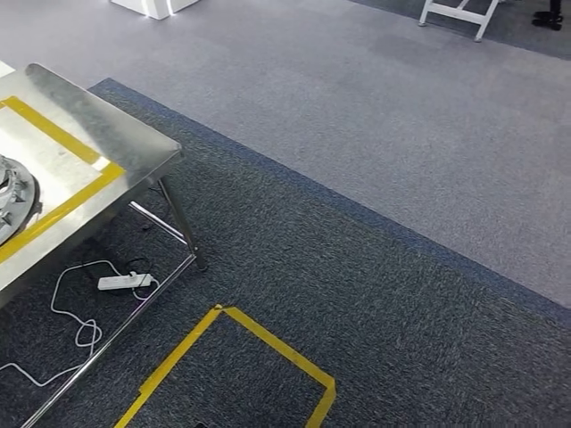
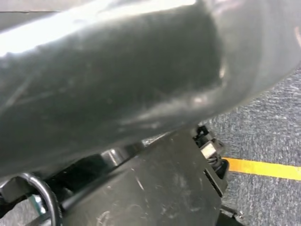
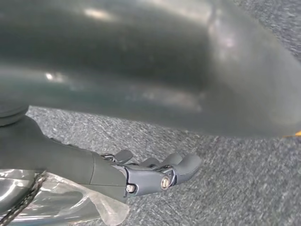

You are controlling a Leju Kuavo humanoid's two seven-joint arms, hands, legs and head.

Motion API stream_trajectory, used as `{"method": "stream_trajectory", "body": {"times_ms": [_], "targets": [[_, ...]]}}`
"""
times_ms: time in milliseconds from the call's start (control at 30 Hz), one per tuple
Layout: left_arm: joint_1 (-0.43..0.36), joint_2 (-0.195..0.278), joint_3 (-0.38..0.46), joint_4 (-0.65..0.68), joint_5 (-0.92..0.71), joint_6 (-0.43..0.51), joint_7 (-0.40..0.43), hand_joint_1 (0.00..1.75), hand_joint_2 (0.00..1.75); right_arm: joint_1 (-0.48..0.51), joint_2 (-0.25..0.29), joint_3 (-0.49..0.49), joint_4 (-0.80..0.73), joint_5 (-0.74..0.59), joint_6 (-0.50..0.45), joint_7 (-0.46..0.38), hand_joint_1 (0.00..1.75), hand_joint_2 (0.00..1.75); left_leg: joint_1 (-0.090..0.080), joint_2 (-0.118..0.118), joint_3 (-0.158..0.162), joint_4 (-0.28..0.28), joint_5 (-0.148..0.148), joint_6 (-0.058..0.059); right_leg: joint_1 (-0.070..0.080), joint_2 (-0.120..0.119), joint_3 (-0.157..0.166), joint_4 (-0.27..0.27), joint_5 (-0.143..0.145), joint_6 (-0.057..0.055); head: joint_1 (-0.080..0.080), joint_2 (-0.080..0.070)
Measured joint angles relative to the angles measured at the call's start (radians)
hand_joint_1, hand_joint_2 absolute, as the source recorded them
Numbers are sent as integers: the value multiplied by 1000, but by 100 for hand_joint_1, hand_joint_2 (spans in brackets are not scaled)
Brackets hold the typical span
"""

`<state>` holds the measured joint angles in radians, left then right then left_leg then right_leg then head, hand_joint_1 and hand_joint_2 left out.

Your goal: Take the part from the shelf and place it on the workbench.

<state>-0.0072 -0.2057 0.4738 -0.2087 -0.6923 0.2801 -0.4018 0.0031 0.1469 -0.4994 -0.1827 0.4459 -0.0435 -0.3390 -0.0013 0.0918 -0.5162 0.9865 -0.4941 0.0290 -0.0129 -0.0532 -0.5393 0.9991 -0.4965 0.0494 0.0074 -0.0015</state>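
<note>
A steel workbench [image 1: 101, 125] with a yellow tape outline stands at the left of the head view. A round grey metal part [image 1: 13, 201] lies on it at the picture's left edge, partly cut off. In the right wrist view my right hand [image 3: 152, 174] hangs over dark carpet. Its fingers are stretched out loosely and it holds nothing.
Under the workbench lie a white power strip [image 1: 125, 282] and loose white cables. A yellow taped square [image 1: 269, 343] marks the dark carpet in front of me; a yellow line [image 2: 262, 168] shows in the left wrist view. A white frame [image 1: 458, 13] stands far back right.
</note>
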Motion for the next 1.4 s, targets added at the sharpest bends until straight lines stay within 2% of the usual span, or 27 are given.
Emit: {"method": "stream_trajectory", "body": {"times_ms": [67,267,300,367,400,433,500,533,567,633,667,733,767,800,833,867,900,933,1000,1067,1100,1167,1233,1300,1333,1367,1400], "targets": [[-2,0,1,0,-1,2,-1,0,0,-2,0,0,0,0,1,-2,0,0,-3,10,0,3,0,-8,3,1,9,-15,4,-13,-1,0],[-4,-1,2,0,-1,3,-1,0,0,3,-1,-1,0,0,1,-2,0,0,-2,17,1,2,2,-16,4,11,1,-14,6,-21,-1,0],[-4,-1,3,0,-2,5,-2,0,0,3,-1,-1,0,1,0,-2,0,0,1,-3,-10,33,-23,-22,3,21,-1,-16,10,-29,-2,0],[-1,1,7,0,-6,9,-1,0,0,2,-2,-4,0,3,-2,1,0,0,5,-53,-63,178,-98,-31,2,64,-7,-19,22,-46,-5,0],[1,2,9,0,-7,10,1,0,0,1,-2,-5,0,4,-4,2,0,0,7,-81,-78,226,-118,-32,3,88,-11,-18,26,-51,-6,0],[2,2,10,0,-7,11,2,0,0,2,-2,-6,0,4,-6,4,0,0,7,-90,-71,221,-102,-29,5,109,-13,-15,28,-51,-6,0],[2,3,12,0,-6,12,3,0,0,1,-1,-7,0,4,-7,5,0,0,8,-131,-10,88,-38,-20,5,135,-17,-10,30,-47,-6,0],[2,3,15,0,-6,13,4,0,0,0,-1,-8,0,4,-7,5,0,0,9,-150,9,42,-24,-17,5,147,-22,-7,32,-42,-6,0],[1,3,17,0,-5,13,4,0,0,-1,-1,-8,0,4,-7,5,0,0,9,-163,18,19,-21,-15,3,158,-28,-5,35,-36,-6,0],[0,3,20,0,-2,15,4,0,0,1,-1,-9,0,4,-9,6,0,0,7,-153,17,9,-21,-11,0,179,-40,-6,44,-21,-6,0],[0,3,21,0,-1,17,5,0,0,4,0,-10,0,3,-10,6,0,0,8,-141,17,5,-17,-6,0,173,-47,-4,43,-15,-5,0],[-1,1,23,0,0,19,4,0,0,5,0,-13,0,2,-13,7,0,0,11,-115,17,-6,-7,6,2,124,-77,44,11,-8,1,0],[-1,1,25,0,0,19,4,0,0,2,0,-14,0,2,-14,7,0,0,11,-99,16,-8,-5,9,2,91,-104,99,-20,-6,3,0],[1,1,26,0,0,19,4,0,0,0,0,-15,0,2,-14,7,0,0,10,-84,14,-8,-4,11,2,72,-135,166,-54,-3,6,0],[2,1,27,0,0,19,4,0,0,-1,0,-15,0,3,-13,7,0,0,9,-68,12,-8,-4,11,0,64,-162,227,-78,0,7,0],[3,2,29,0,0,19,4,0,0,-1,0,-16,0,3,-11,6,0,0,8,-52,11,-7,-4,11,-1,60,-176,264,-87,3,6,0],[3,2,31,0,0,19,4,0,0,1,0,-17,0,4,-10,6,0,0,8,-38,10,-7,-5,10,-2,56,-170,262,-78,4,7,0],[2,2,32,0,0,19,4,0,0,3,0,-17,0,5,-8,5,0,0,8,-26,11,-7,-6,9,-3,50,-143,220,-54,5,7,0],[0,1,33,0,-1,19,4,0,0,3,0,-18,0,6,-6,4,0,0,5,-4,14,-5,-9,3,0,9,-59,80,-4,1,7,0],[-1,1,34,0,-1,18,4,0,0,-1,0,-19,0,6,-5,2,0,0,-1,14,18,-1,-13,-7,4,-23,-9,-2,13,-11,5,0],[-1,1,34,0,-1,18,4,0,0,-2,0,-20,0,6,-4,0,0,0,-3,21,19,0,-14,-12,7,-24,-7,-7,10,-18,5,0],[-4,1,35,0,-3,18,5,0,0,1,0,-21,0,6,-3,-2,0,0,0,31,23,2,-18,-23,6,-2,-11,-8,15,-30,3,0],[-5,0,35,0,-5,18,5,0,0,0,0,-23,0,6,-3,-3,0,0,5,-6,10,46,-55,-33,3,21,-13,-13,21,-43,-1,0],[-3,0,36,0,-6,18,5,0,0,-2,0,-24,0,6,-2,-4,0,0,8,-62,-40,168,-126,-37,3,45,-16,-14,27,-53,-7,0],[-1,0,37,0,-5,17,5,0,0,-2,0,-24,0,6,-1,-4,0,0,8,-74,-70,236,-154,-36,4,59,-18,-14,29,-55,-7,0],[0,1,38,0,-5,16,6,0,0,-1,0,-24,0,6,-1,-4,0,0,8,-81,-92,285,-166,-34,6,74,-19,-14,30,-56,-7,0],[1,1,40,0,-4,15,6,0,0,0,0,-24,0,6,0,-4,0,0,7,-84,-99,298,-157,-31,8,88,-19,-14,31,-57,-7,0]]}}
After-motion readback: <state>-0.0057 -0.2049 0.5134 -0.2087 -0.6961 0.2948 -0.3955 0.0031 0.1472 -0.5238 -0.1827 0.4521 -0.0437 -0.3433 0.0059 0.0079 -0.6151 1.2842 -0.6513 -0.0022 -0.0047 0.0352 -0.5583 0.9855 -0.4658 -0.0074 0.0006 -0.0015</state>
